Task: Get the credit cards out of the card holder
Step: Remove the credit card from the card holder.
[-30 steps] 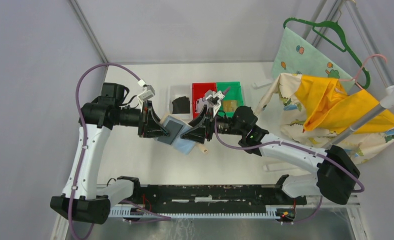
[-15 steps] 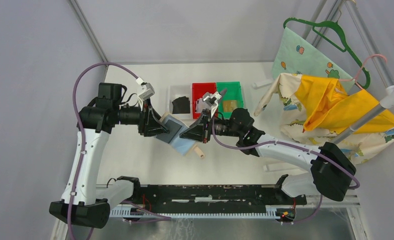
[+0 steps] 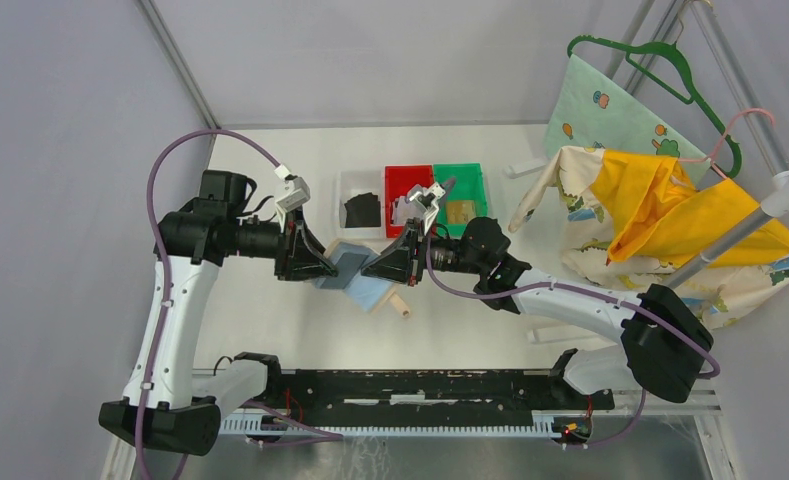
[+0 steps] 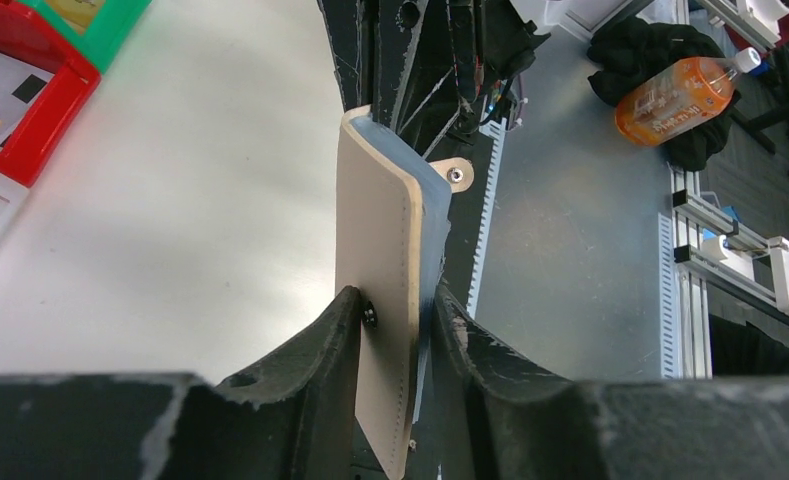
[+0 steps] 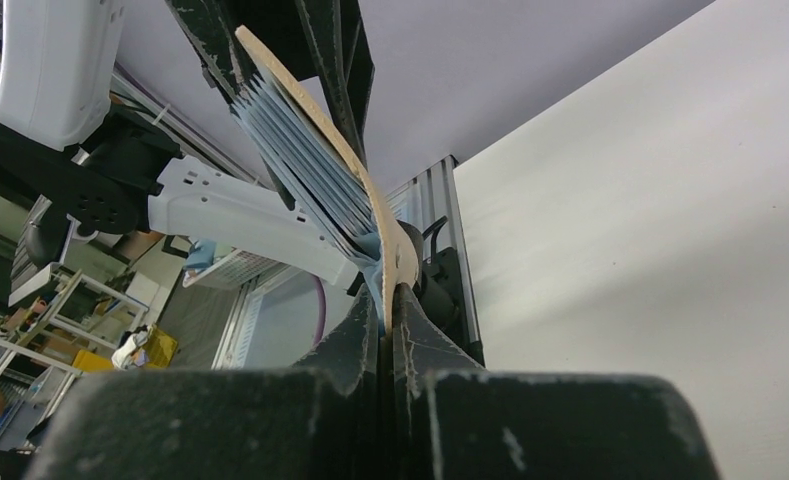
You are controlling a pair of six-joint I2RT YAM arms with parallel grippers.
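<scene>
One card holder [image 3: 355, 272] hangs mid-air between the two arms. Left gripper [image 4: 398, 300] is clamped on one end, right gripper [image 5: 390, 300] pinches the other. Behind: white bin [image 3: 342, 195] with a few black cards [image 3: 361, 210], red bin [image 3: 408, 169], green bin [image 3: 460, 168].

1. The card holder [image 4: 375, 250] had a matt beige, leather-like skin, smooth, with a stitched edge.
2. Its snap [image 4: 457, 175] was shiny metal.
3. The sleeves [image 5: 305, 165] were thin, bluish clear plastic, glossy.
4. The fingers [image 4: 305, 365] of the left gripper [image 4: 394, 305] were matt black plastic, rough and chipped.
5. The table [image 3: 330, 150] was smooth and white, with a soft sheen.
6. The red bin [image 3: 402, 178] and green bin [image 3: 460, 178] were glossy plastic.
</scene>
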